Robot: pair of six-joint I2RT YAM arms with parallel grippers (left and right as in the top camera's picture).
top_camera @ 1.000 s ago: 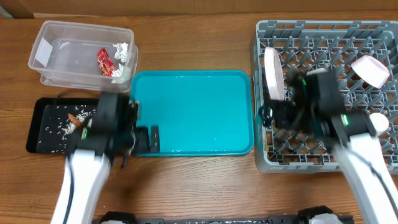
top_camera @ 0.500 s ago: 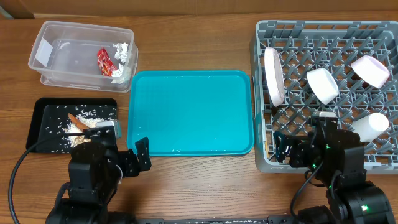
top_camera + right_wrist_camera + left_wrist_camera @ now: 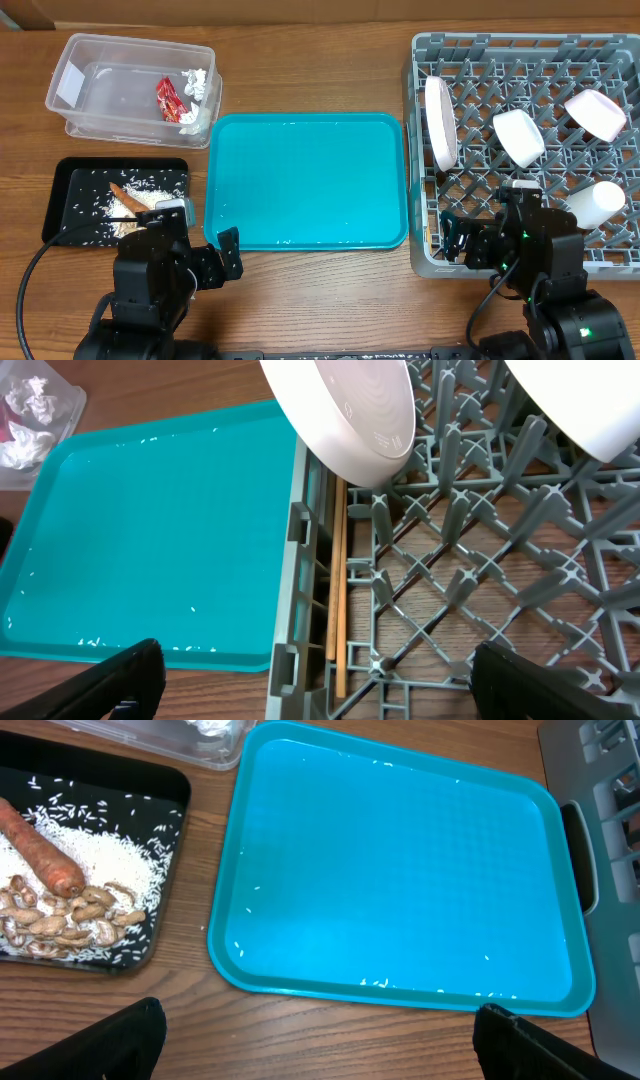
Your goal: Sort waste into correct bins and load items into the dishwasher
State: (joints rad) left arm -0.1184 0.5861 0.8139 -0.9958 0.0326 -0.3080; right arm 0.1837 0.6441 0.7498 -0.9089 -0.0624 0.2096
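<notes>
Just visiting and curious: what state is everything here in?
Clear tub: holds red wrapper, tissue.
Black tray: holds rice, carrot.
Teal tray: bare but stray grains.
Plate: upright in dish rack.
Bowls: tilted on pegs.
Cup: on its side.
Chopsticks: flat along rack's edge.
Left claw: open, empty.
Right claw: open, empty.
</notes>
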